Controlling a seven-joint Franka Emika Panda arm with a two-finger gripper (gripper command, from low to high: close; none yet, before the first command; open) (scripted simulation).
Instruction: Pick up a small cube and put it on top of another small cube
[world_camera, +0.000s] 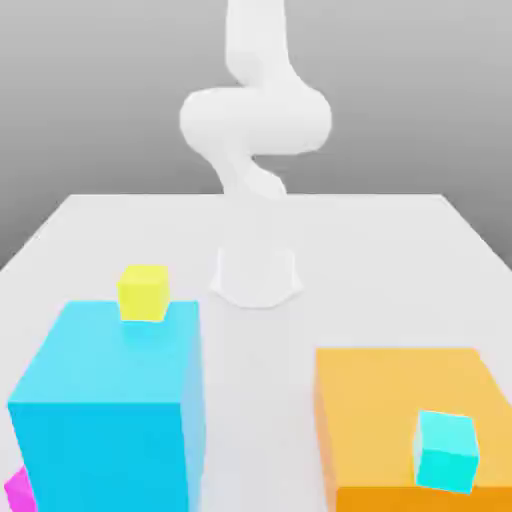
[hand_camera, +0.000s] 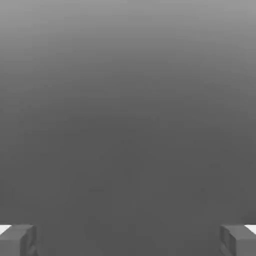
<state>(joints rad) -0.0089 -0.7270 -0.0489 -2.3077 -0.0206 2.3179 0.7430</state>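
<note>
Grey, blocky fingertips (hand_camera: 17, 240) of my claw (hand_camera: 128, 241) stand spread as wide as they go, one at each side of the hand view, with nothing between them but a plain grey backdrop. I am pinching nothing.

In the exterior view my white arm (world_camera: 255, 120) rises from its round white base (world_camera: 256, 275) at the far middle of the pale grey table (world_camera: 380, 250), bulging at the elbow and running up out of the picture.

Nearer the camera, on the exterior view's left, stands a large cyan block (world_camera: 110, 410). A small yellow cube (world_camera: 144, 292) sits on its top face, at the far edge, toward the side facing my base. At the near left corner of that block, low down, a small magenta cube (world_camera: 18, 490) pokes into the picture, partly cut off.

On the exterior view's right lies a broad, lower orange block (world_camera: 380, 410). A small turquoise cube (world_camera: 446, 450) rests on its top, near the middle of the front edge. The two large blocks are well apart, with bare table between them.
</note>
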